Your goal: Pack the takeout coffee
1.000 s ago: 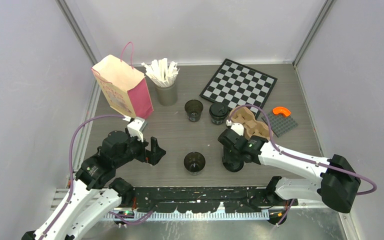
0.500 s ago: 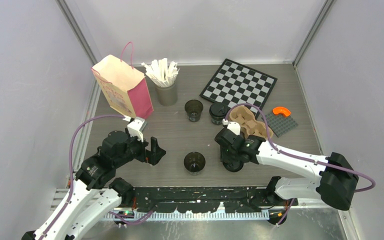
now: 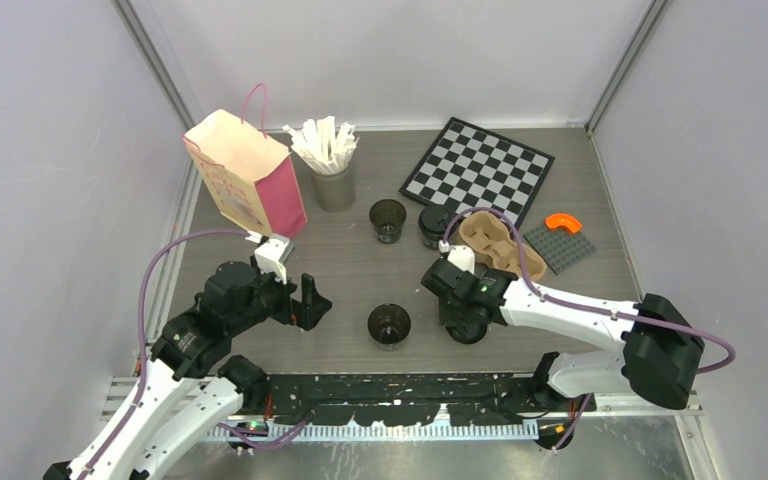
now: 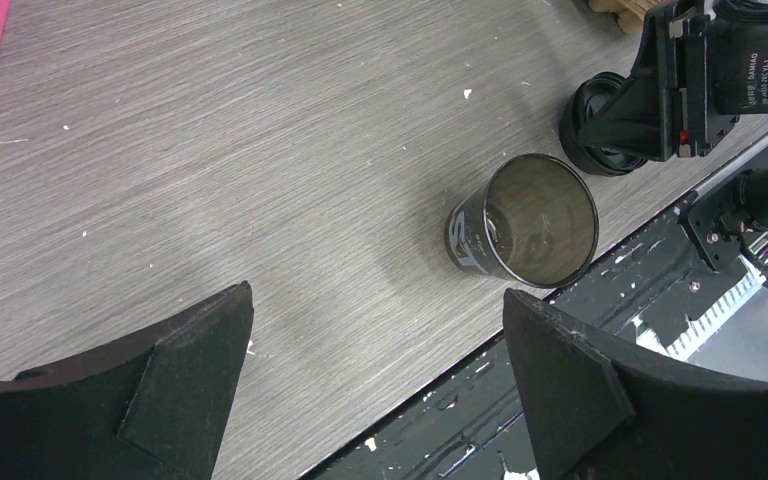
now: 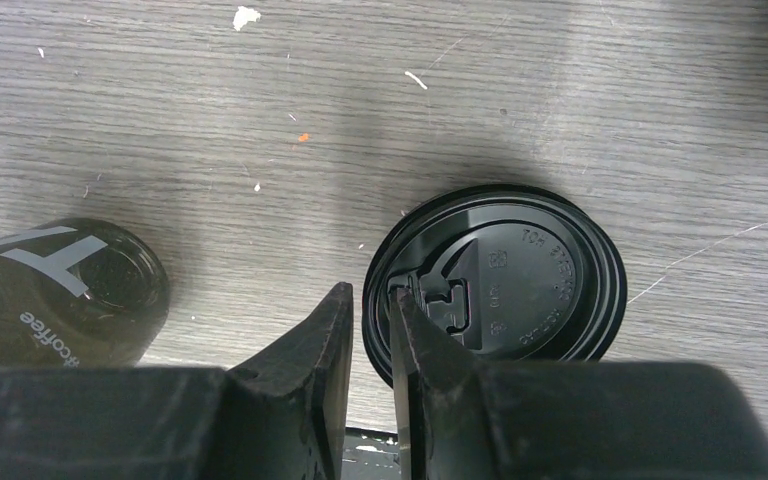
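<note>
left fingers (image 4: 185, 370): spread wide; open cup (image 4: 535, 225) ahead, between them
right fingers (image 5: 305, 350): closing around lid (image 5: 520, 285) rim; tabletop (image 5: 560, 100) beneath

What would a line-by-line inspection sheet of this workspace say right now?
Surface: grey wood-grain table, white specks.
Job's things: open dark plastic cup in front, another at the back; lidded black cup; loose round black plastic lid lying flat.
Clutter: pink paper bag, grey cup of white stirrer sticks, checkerboard, brown pulp carrier, grey studded plate with orange piece.
Grippers: left claw wide open, empty; right claw narrow, astride the lid's rim, grip uncertain.
Cables: purple cable on each arm; the right one arcs over the carrier.
Surroundings: plain pale walls, metal corner posts.
</note>
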Controlling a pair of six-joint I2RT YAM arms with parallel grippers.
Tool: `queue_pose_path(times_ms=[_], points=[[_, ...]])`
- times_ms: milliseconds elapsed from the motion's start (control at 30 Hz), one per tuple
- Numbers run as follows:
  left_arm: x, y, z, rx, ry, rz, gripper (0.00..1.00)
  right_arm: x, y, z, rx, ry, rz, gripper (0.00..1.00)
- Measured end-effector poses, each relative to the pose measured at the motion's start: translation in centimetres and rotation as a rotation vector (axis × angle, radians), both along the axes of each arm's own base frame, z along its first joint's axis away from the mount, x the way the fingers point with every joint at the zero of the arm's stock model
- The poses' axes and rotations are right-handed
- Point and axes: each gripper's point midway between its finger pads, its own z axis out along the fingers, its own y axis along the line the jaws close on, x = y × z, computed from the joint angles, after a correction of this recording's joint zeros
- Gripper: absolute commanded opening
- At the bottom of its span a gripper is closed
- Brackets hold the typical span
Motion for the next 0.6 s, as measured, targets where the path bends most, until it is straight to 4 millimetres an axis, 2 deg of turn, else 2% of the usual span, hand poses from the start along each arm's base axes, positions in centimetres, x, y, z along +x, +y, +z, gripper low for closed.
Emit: queue_pose_path(times_ms=[167,267,367,600], points=[[0.0,0.0,0.0,0.0,0.0,0.0,0.97,0.01,0.26,-0.2,-0.011,0.004,0.004,0.23],[0.0,0.0,0.0,0.0,0.0,0.0,0.98,0.02,0.33,-0.23,-0.018,0.001,0.006,0.1],[0.0,0.0,0.0,0.0,0.0,0.0,0.98,0.02,0.15,-0.2,-0.033,-0.003,0.002,0.02],[-0.01,0.01,0.03,-0.001,-0.001,0.0,0.98,0.2,-0.31,0.04,-0.06,-0.022,-0.007,0.0]])
